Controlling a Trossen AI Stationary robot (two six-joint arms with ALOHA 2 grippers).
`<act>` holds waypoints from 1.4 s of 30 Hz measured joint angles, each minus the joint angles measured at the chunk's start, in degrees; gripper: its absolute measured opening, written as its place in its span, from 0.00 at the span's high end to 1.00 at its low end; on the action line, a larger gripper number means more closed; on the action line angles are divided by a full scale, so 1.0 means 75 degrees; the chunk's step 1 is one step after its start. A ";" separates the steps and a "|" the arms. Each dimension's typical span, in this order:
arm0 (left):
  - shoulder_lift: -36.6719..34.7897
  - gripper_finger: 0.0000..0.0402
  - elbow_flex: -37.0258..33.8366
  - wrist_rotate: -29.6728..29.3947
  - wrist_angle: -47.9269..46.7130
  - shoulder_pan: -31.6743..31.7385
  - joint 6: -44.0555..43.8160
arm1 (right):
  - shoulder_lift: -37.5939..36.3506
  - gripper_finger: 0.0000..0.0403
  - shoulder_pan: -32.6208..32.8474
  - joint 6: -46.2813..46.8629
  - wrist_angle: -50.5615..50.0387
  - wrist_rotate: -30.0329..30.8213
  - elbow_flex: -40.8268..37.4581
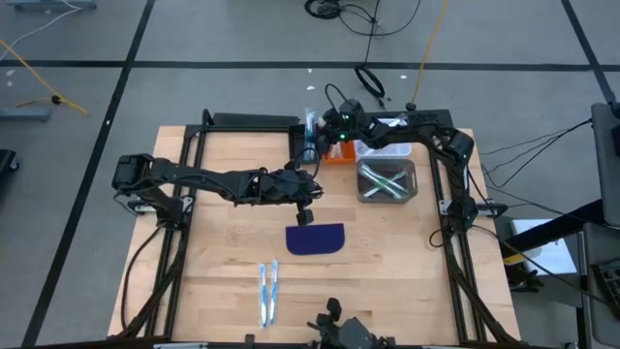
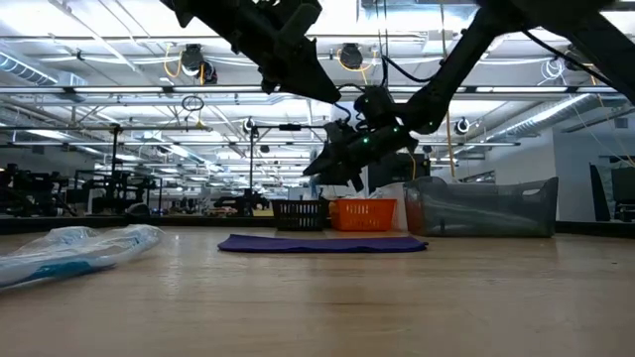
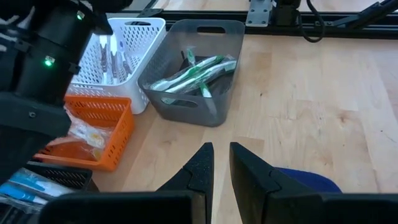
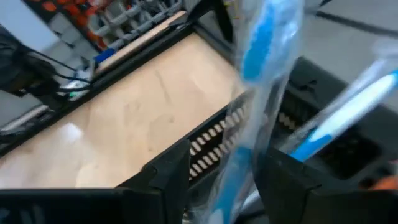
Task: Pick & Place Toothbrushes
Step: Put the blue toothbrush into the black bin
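1. right hand point(image 4: 217, 180) hangs over the black basket point(image 2: 300, 212); its fingers stand apart around a wrapped blue toothbrush point(image 4: 264, 43).
2. left hand point(image 3: 221, 171) hovers above the counter point(image 1: 232, 242), fingers narrow, holding nothing.
3. two toothbrushes point(image 1: 268, 291) lie near the counter's front.

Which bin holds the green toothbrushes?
The grey bin, on the high view's right beside the white basket. The orange basket holds orange packets; the black bin holds blue ones.

Wrapped toothbrushes point(image 2: 79, 250) lying near left; blue mat point(image 2: 322, 243) flat mid-table; black, orange, grey bins behind.
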 joint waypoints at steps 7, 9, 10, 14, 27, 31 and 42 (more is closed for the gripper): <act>0.0000 0.87 0.0000 -0.0002 -0.0066 0.0031 -0.0004 | -0.0404 0.59 0.0075 -0.0505 -0.0239 0.0651 0.0003; 0.0000 0.87 0.0000 -0.0003 -0.0066 0.0031 -0.0004 | -0.0436 0.57 0.0131 -0.0624 -0.0262 0.0749 0.0003; 0.0000 0.87 0.0000 -0.0002 -0.0071 0.0031 -0.0004 | -0.0463 0.56 0.0153 -0.0643 -0.0256 0.0849 0.0003; 0.0000 0.87 0.0000 -0.0002 -0.0205 0.0031 -0.0004 | -0.0538 0.52 0.0151 -0.0645 -0.0259 0.0872 0.0003; 0.0000 0.87 0.0000 -0.0359 -0.0878 0.0031 -0.0399 | -0.0533 0.50 0.0267 -0.0727 -0.0588 0.0818 0.0000; 0.0000 0.87 0.0000 -0.0399 -0.1504 0.0009 -0.0786 | -0.0531 0.49 0.0349 -0.0783 -0.0719 0.0661 0.0000; 0.0000 0.87 -0.0074 -0.0437 -0.4694 -0.1191 -0.3138 | -0.0533 0.50 0.0450 -0.0888 -0.1196 -0.0190 0.0000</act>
